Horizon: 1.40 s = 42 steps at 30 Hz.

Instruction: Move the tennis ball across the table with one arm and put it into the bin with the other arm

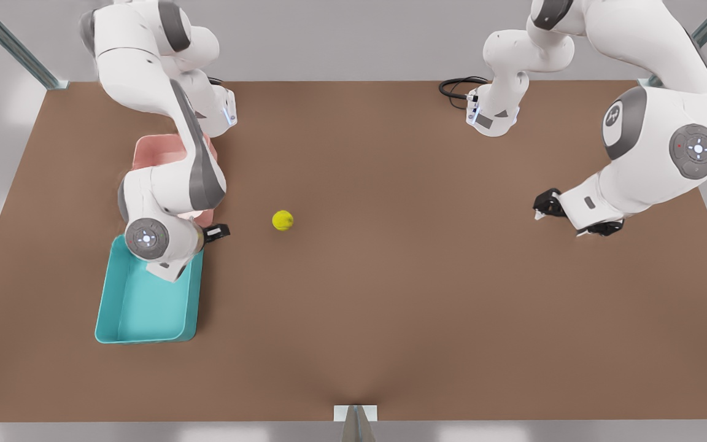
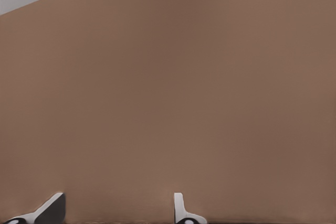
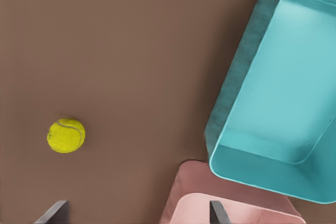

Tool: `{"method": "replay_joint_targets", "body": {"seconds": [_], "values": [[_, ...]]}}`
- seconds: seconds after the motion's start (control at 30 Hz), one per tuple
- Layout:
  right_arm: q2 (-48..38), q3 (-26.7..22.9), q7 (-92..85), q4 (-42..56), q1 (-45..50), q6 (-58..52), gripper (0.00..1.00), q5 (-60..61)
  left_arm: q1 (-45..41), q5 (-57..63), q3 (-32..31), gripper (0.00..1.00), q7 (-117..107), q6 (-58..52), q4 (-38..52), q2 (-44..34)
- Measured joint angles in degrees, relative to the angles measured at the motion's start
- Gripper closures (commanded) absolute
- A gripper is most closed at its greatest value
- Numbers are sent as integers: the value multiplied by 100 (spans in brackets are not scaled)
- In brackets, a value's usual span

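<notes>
Ball [image 1: 282,220] sits loose on counter [image 1: 390,294] near teal bin [image 1: 121,307] | right gripper [image 1: 215,232] hovers beside it, fingers apart | left gripper [image 1: 568,216] waits far off, fingers apart | risk: a nudge rolls ball away.

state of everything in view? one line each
tennis ball: loose on the table, not held, between the two arms, nearer the bins.
bin: upright, nothing inside.
pink tub: upright beside the bin, partly hidden under an arm.
right gripper: open, nothing held, near the bins and the ball.
left gripper: open, nothing held, over bare table at the front view's right.
</notes>
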Motion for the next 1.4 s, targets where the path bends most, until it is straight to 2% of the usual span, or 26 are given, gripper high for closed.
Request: {"method": "replay_joint_targets", "body": {"seconds": [0.07, 0.17, 0.43, 0.7, 0.97, 1.4], "values": [[307, 1, 415, -101, 553, 463, 0, 75, 16, -3, 3, 0, -404, -200, -2, 0], [383, 7, 1034, -748, 1007, 1323, 0, 146, 111, -2, 5, 0, -893, -414, -14, 0], [-642, 52, 2299, -3570, 1465, 3839, 0, 276, 252, -1, 5, 0, -1742, -748, -76, 108], [-995, 52, 3197, -5079, 1786, 5502, 0, 258, 263, -3, 5, 0, -2249, -844, -80, 129], [-859, 51, 3773, -5256, 1794, 6246, 0, 237, 288, -3, 5, 0, -2571, -896, -79, 125], [-552, 51, 4289, -5378, 1834, 6660, 0, 202, 288, -3, 5, 0, -2867, -912, -77, 124]]}}
